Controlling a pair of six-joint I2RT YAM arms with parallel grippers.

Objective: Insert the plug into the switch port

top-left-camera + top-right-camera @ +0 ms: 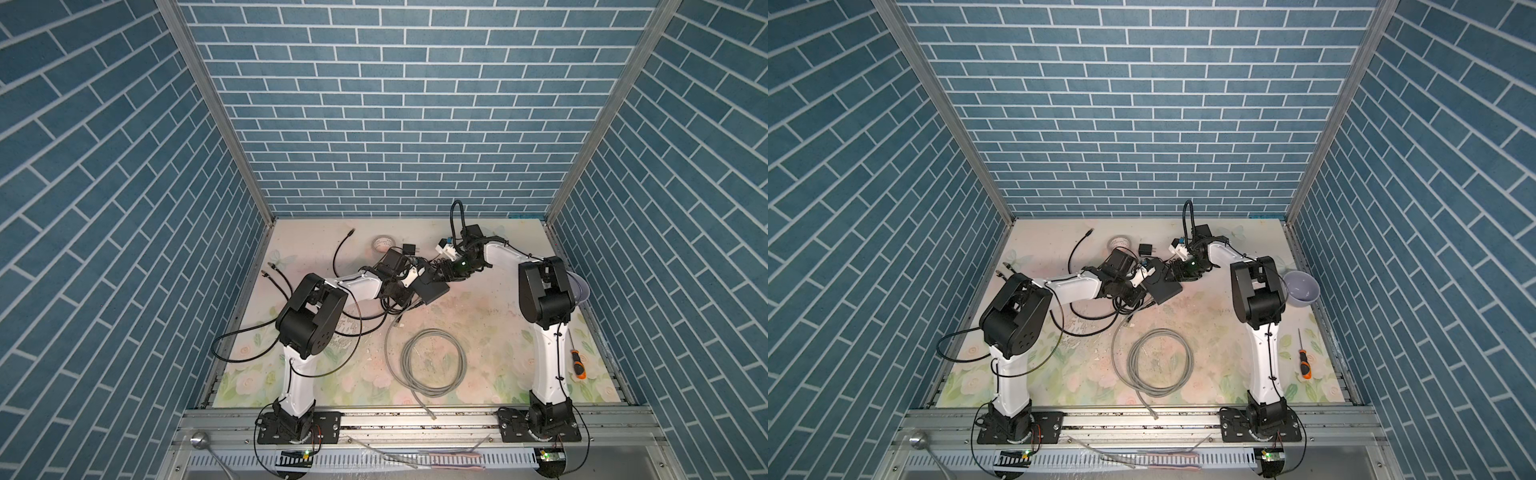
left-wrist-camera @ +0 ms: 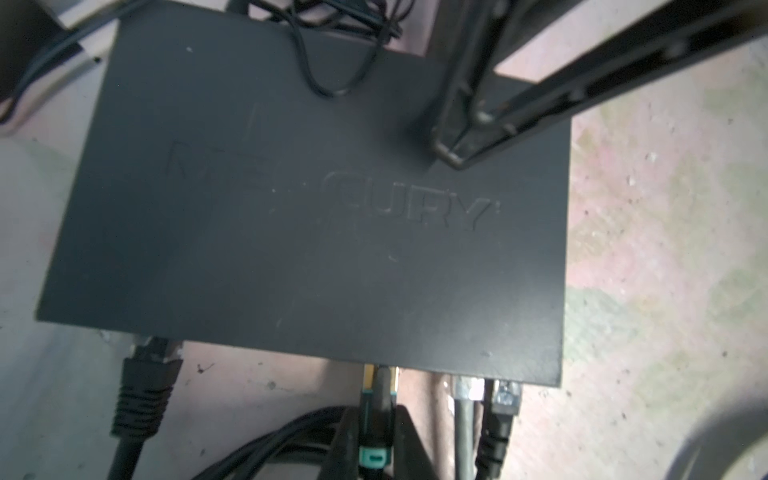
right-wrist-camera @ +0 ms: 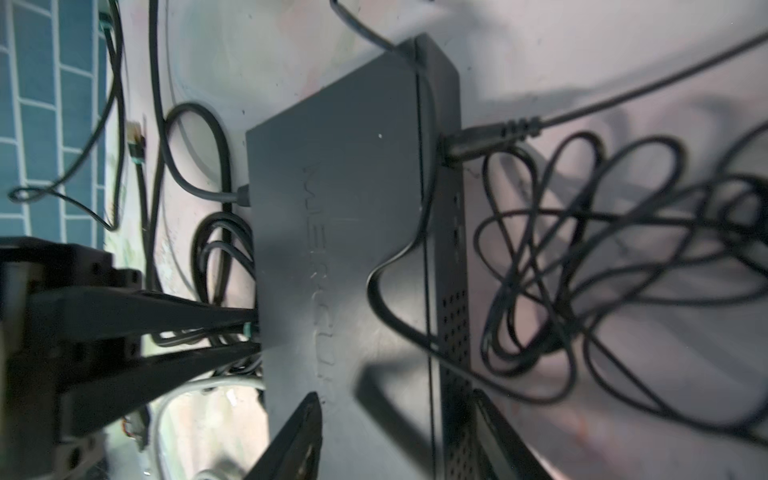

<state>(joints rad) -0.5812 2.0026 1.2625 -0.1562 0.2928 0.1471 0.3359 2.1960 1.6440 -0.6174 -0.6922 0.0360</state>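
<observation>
Only by the wrist views is the plug shown, seated in the switch, left claw slightly parted about it, right claw spread wide, empty, above. The switch is laid mid floral table, coil at 6 o'clock, brick walls around.

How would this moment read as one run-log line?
phase: insertion | teal-clipped Ethernet plug: nose in switch edge port | left gripper: jaws flank plug, grip unclear | right gripper: jaws open over switch
</observation>
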